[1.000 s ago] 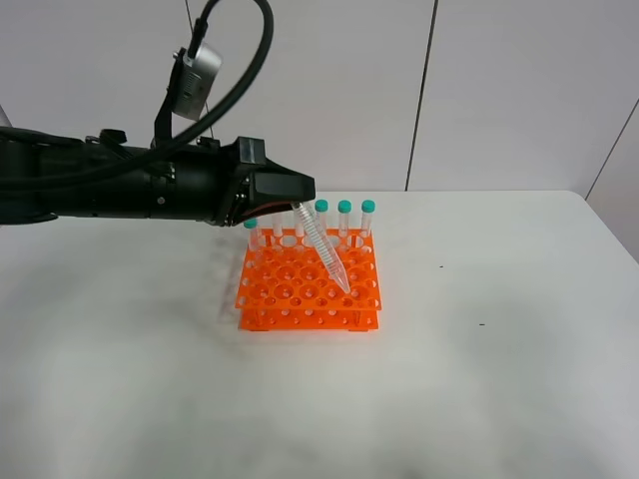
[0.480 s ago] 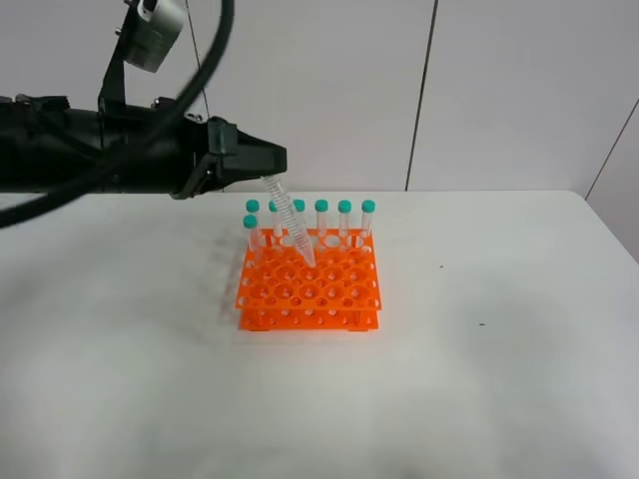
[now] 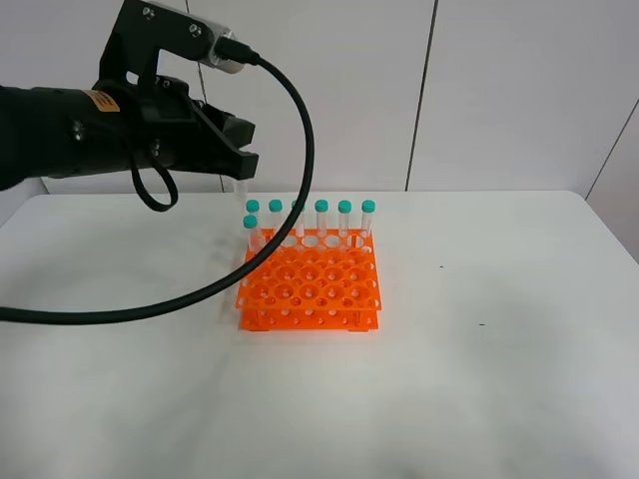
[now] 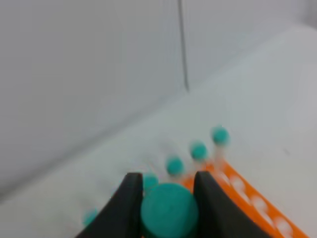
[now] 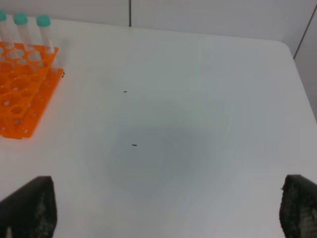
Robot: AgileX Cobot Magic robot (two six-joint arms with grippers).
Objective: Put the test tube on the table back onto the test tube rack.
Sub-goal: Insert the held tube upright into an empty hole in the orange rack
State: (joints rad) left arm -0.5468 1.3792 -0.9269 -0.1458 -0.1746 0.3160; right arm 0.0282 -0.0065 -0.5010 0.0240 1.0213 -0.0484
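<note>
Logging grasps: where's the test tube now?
Exterior view, left side: teal-capped clear plastic tube clamped in the left end effector near the orange plastic rack's far-left corner.

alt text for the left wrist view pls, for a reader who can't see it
Blurred close-up: the left gripper clamps the test tube by its teal cap between two black fingers. Beyond it, a row of teal-capped tubes stands in the orange test tube rack on the white table, with a pale wall behind.

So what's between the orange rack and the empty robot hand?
Just bare white tabletop and two tiny dark specks, from the orange holed plastic rack to the right gripper, in the right wrist view.
</note>
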